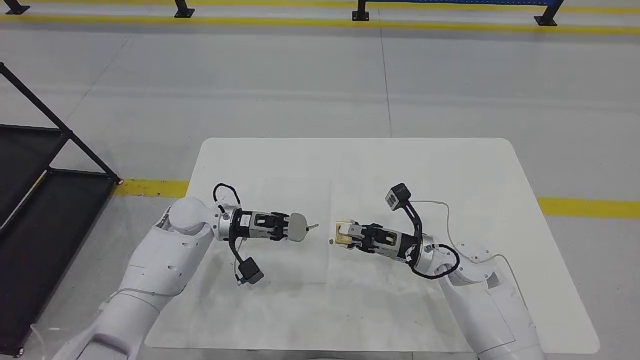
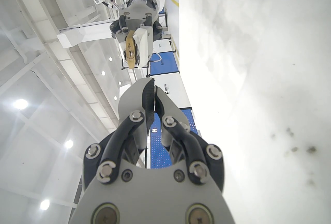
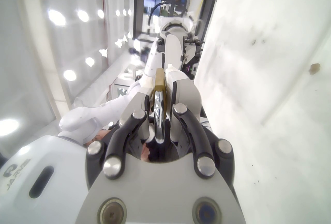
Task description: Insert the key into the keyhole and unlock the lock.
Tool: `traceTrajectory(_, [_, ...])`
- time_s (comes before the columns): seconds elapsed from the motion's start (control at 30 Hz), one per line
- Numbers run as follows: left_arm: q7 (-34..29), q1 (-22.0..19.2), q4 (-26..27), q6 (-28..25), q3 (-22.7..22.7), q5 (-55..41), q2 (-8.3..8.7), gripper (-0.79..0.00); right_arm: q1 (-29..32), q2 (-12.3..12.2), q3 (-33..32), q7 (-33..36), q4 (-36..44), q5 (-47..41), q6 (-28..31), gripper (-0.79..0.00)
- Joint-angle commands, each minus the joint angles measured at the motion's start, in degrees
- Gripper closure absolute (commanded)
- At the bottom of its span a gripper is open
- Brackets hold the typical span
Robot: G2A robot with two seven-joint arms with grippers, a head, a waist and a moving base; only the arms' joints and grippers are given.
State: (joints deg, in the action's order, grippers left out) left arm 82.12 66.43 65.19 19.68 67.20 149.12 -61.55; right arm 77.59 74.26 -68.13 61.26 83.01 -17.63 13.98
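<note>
From the top, we see our left claw clenched on the key, which lies along the 9-to-3 line above the surface and points at 3 o'clock, across a small gap, to the lock gripped in our right claw.

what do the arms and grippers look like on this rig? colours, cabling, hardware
Both arms: glossy white shells, black wrist sections, looping black cables. Left gripper: pale grey fingers, black ribbed pads, black linkage bars, silver bolts, grey palm plate. Right gripper has the same bars, bolts and plate.
</note>
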Motion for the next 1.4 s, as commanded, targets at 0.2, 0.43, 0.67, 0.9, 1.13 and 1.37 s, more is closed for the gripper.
traceTrajectory(0.2, [-2.36, -0.11, 2.20, 1.66, -0.11, 3.72, 0.22, 0.000, 0.00, 0.00, 0.00, 0.00, 0.00, 0.00, 0.00, 0.000])
traceTrajectory(0.43, [-1.49, 1.37, 9.73, 3.98, 1.58, 10.74, 1.86, 0.000, -0.57, -0.32, 0.60, 0.72, 0.40, 0.92, -1.69, 0.000])
traceTrajectory(0.67, [-1.04, 3.57, 15.49, 3.53, 1.59, 10.87, 3.42, 0.000, -3.21, -0.89, 0.73, 4.33, -1.13, 1.14, -3.23, 0.000])
traceTrajectory(0.9, [-2.04, 4.33, 16.59, 4.53, 0.90, 9.11, 4.47, 0.000, -5.11, -1.06, 2.48, 5.29, -2.53, 1.88, -3.35, 0.000])
traceTrajectory(1.13, [-2.78, 3.93, 16.48, 5.27, -0.94, 7.99, 5.13, 0.000, -5.25, -1.07, 4.24, 3.79, -2.87, 1.68, -2.61, 0.000])
traceTrajectory(1.37, [-3.15, 2.72, 15.70, 5.63, -2.53, 7.31, 5.67, 0.000, -5.40, -1.28, 5.29, 3.85, -2.67, 1.58, -2.12, 0.000])
